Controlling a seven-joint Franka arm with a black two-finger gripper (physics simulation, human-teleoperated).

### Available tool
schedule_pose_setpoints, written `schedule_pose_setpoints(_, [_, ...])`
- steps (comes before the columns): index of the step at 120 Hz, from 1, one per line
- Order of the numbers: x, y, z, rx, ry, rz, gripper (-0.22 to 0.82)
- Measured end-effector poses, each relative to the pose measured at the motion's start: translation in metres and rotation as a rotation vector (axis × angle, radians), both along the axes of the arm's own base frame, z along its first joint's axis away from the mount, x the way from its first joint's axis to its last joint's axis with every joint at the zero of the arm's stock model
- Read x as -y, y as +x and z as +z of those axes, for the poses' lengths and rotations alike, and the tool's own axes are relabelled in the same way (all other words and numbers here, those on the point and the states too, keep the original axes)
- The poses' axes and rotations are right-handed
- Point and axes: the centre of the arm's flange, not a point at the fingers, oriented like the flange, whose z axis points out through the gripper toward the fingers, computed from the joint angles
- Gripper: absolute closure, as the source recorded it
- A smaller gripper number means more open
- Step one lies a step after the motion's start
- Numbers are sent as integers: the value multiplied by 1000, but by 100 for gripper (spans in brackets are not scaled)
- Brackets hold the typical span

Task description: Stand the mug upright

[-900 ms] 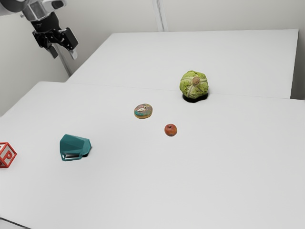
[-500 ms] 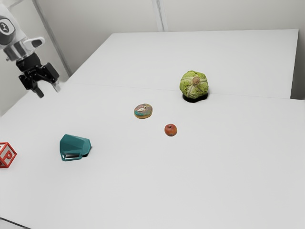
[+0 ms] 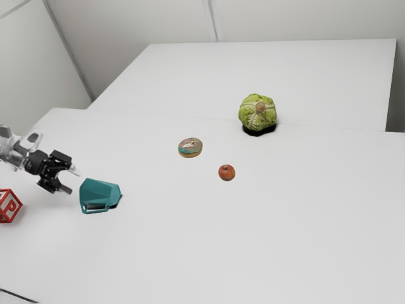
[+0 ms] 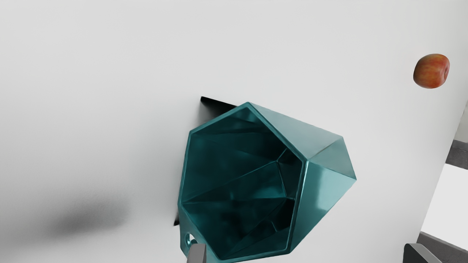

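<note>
The pincer (image 3: pixel 73 181) is at the exterior view's left, its fingers spread wide with nothing gripped between them. Just beside it, the teal mug (image 3: pixel 100 190) lies on its side on the worktop (image 3: pixel 253 247), mouth towards the pincer, base towards the exterior view's right, handle (image 3: pixel 95 210) on the near side. In the wrist view one fingertip (image 4: pixel 197 252) overlaps the mug near its handle; I cannot tell whether they touch. A red-framed block (image 3: pixel 8 206) sits at the exterior view's left edge. Right of the mug and farther off are a decorated doughnut (image 3: pixel 190 147), then an apple (image 3: pixel 226 173), with a green cabbage (image 3: pixel 257 114) farthest.
</note>
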Motion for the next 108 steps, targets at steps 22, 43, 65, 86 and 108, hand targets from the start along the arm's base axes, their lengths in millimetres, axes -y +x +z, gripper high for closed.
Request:
schedule_pose_setpoints(22, [17,-6,-25,108,-105,19,2])
schedule_pose_setpoints(43, [36,-11,-41,182,-174,28,2])
schedule_pose_setpoints(65, [45,-11,-44,245,-194,14,12])
schedule_pose_setpoints(86, [50,-15,-48,278,-201,2,53])
schedule_pose_setpoints(108, [50,-16,-48,304,-196,-13,68])
